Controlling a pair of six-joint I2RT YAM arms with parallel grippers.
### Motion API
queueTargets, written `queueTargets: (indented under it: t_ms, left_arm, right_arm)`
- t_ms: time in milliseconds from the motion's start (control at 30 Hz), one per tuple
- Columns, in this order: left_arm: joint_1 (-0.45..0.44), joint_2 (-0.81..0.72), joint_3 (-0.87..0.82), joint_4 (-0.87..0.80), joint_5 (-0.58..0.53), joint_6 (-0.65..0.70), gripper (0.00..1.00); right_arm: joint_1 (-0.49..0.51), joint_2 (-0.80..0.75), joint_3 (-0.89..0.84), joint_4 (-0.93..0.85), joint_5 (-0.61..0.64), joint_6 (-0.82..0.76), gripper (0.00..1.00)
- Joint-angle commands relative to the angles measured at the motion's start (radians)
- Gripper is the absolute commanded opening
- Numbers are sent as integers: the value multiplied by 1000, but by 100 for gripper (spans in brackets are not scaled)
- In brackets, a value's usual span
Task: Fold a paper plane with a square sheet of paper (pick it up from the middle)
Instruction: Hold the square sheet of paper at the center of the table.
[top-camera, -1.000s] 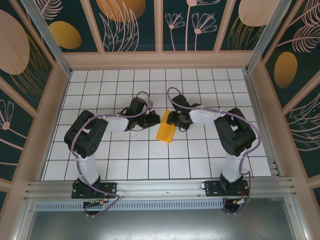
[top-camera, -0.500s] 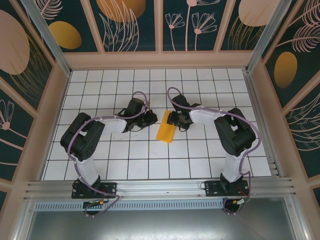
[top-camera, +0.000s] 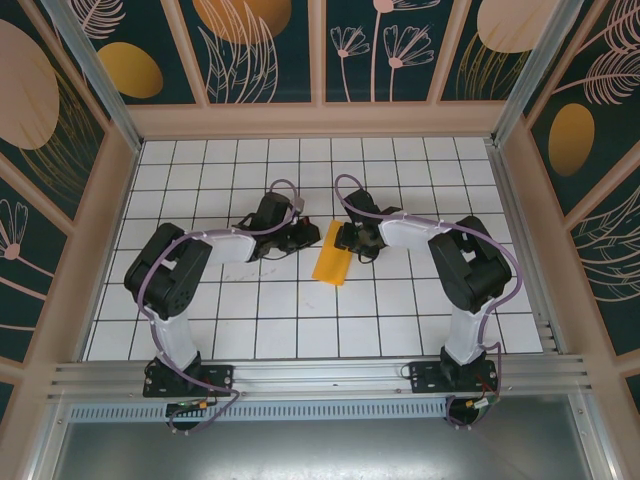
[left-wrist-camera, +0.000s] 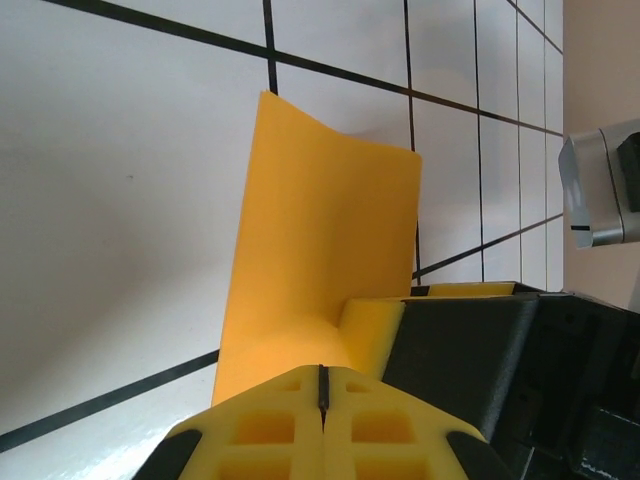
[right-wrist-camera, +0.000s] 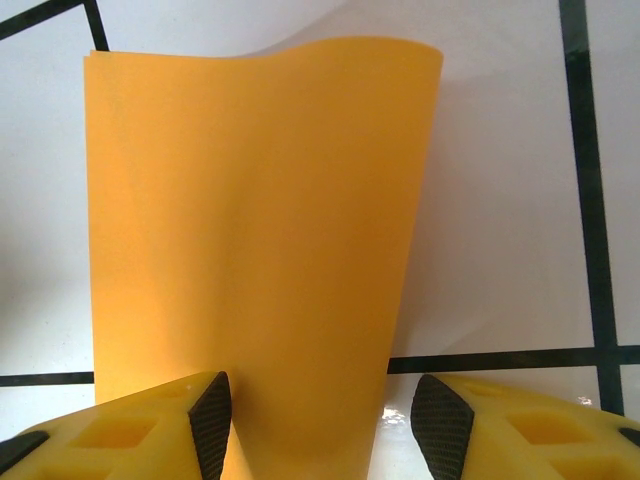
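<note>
Gridded desk (top-camera: 200, 320) lies bare around the folded sheet of paper (top-camera: 332, 253); my left pincer (left-wrist-camera: 322, 380), fully closed, hovers near its edge, right pincer (right-wrist-camera: 320, 425) gapes astride it.

- The left arm (top-camera: 170, 290) and the right arm (top-camera: 465, 270) are seen bent at the elbow, both forearms turned inward toward the middle
- The left gripper (top-camera: 303, 236) is held low, its yellow pads (left-wrist-camera: 270, 425) pressed together without a gap
- The right gripper (right-wrist-camera: 320, 420) is held facing it, its fingers (right-wrist-camera: 150, 435) set apart
</note>
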Motion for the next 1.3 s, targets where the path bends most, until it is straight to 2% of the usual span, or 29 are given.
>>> queueTargets:
  t_ms: [0,267,600,933,1133,1267]
  left_arm:
    - [-6,36,53,-33,36,36,0]
    - [-31,108,135,-118,35,76,0]
    - [-42,148,142,-129,23,81,0]
    - [-57,191,156,-222,-63,116,0]
    - [-61,199,135,-229,-84,122,0]
    - [-61,200,125,-230,-88,122,0]
  right_arm:
    - [-6,117,-55,-16,-9,-9,58]
    - [-6,119,-54,-18,-7,-9,59]
    - [-5,115,-58,-21,-6,-8,59]
    - [-1,111,-52,-21,-6,-7,59]
    - [-3,96,-16,-22,-18,-7,63]
    - [-19,26,19,-13,-24,-10,68]
